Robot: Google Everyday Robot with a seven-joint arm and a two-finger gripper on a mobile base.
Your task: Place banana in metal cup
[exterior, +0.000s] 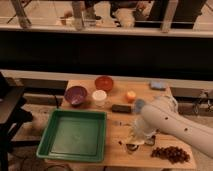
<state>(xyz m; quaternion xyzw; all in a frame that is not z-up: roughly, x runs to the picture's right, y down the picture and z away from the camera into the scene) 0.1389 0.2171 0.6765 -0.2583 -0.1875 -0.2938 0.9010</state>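
Gripper (135, 143) low, right of green tray (73, 113); grip cannot tell | metal cup (132, 147) beneath it, contents hidden

Gripper (135, 143) over wooden table (150, 98) with tray (77, 114)

text — none readable | labels, numbers — none | gripper (135, 143) low over table (118, 131) front, right of green tray (75, 135)
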